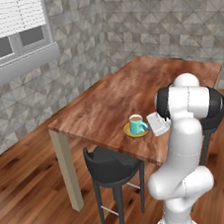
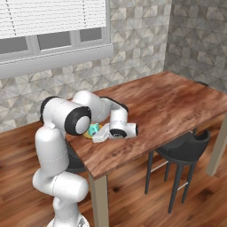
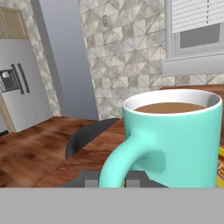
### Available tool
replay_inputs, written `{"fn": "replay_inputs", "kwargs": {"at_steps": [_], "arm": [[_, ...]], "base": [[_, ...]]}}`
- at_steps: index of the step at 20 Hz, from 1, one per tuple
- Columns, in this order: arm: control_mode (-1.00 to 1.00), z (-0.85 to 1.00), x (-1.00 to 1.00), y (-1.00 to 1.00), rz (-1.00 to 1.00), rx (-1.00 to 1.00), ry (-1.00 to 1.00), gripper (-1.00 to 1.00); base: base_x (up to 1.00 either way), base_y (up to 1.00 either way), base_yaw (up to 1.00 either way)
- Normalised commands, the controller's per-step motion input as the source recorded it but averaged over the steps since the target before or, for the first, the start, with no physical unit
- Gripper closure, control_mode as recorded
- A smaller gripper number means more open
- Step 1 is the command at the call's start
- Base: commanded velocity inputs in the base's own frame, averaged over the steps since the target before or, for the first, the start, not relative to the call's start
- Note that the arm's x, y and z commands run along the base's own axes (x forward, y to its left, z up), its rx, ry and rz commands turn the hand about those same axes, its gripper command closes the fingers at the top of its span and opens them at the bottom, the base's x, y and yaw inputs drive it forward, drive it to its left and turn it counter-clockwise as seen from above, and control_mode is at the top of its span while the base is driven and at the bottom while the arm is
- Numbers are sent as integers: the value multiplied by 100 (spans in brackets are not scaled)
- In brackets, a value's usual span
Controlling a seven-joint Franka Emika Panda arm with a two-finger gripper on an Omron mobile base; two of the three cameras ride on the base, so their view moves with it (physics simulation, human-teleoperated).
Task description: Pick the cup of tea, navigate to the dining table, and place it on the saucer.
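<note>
The small glossy teal-green cup of tea, brown to near its rim, stood on the shallow round yellow-ochre saucer at the near edge of the reddish-brown wood-grain dining table, directly ahead of the two-finger gripper. The sound way to finish seemed to be to let go without tipping it, parting the fingers evenly and drawing straight back off the handle. The dark fingertips were drawn close together, pinching the base of the looped handle between them.
</note>
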Motion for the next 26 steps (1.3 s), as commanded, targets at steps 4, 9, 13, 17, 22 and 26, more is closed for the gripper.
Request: {"fn": "replay_inputs", "kwargs": {"at_steps": [4, 9, 13, 17, 22, 26], "arm": [[-100, 0, 0, 0, 0, 0, 0, 100], [-100, 0, 0, 0, 0, 0, 0, 100], [-100, 0, 0, 0, 0, 0, 0, -100], [-100, 0, 0, 0, 0, 0, 0, -100], [-100, 0, 0, 0, 0, 0, 0, -100], [-100, 0, 0, 0, 0, 0, 0, -100]], "base": [[0, 0, 0], [0, 0, 0], [0, 0, 0], [0, 0, 0], [0, 0, 0], [0, 0, 0]]}}
